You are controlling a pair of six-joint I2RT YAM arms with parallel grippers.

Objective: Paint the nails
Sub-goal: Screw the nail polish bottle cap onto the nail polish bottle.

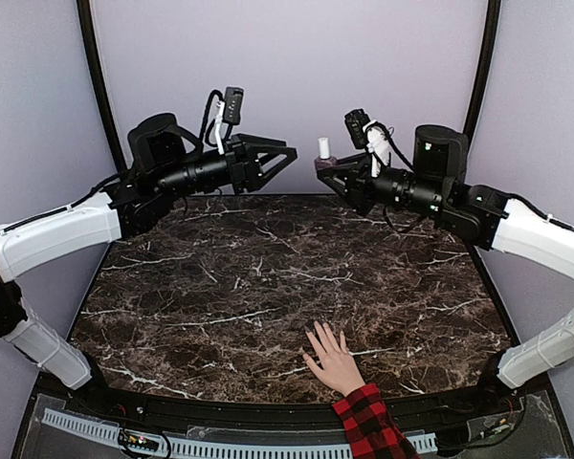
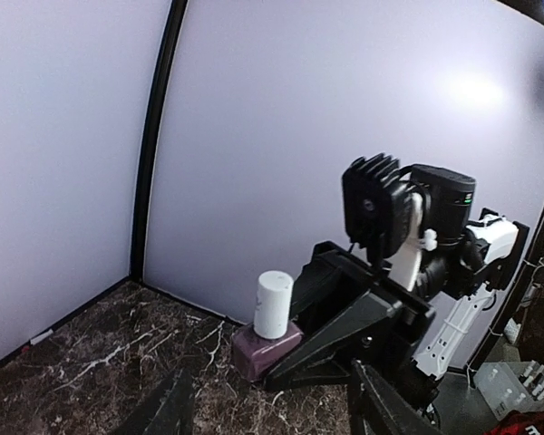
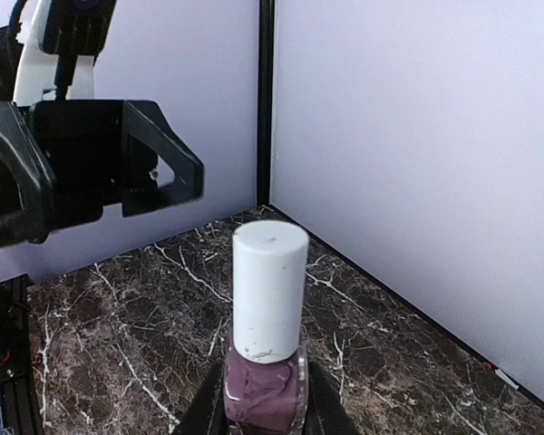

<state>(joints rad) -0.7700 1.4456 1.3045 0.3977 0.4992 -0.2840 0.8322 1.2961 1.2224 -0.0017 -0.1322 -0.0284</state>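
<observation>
Nails (image 1: 318, 328) in sight, down at the table's (image 1: 220, 287) near edge, right of centre. They're tiny pale tips on a person's spread fingers (image 1: 327, 346), lying flat on the dark marble and pointing toward the far edge. They're too small to show any colour on them. A red-and-black plaid sleeve (image 1: 368, 421) covers the wrist. Up by the far edge, the right hand (image 1: 327, 168) grips a plum polish bottle (image 3: 265, 381) upright, white cap on. The left hand (image 1: 289, 155) faces it, fingers apart, nothing between them.
</observation>
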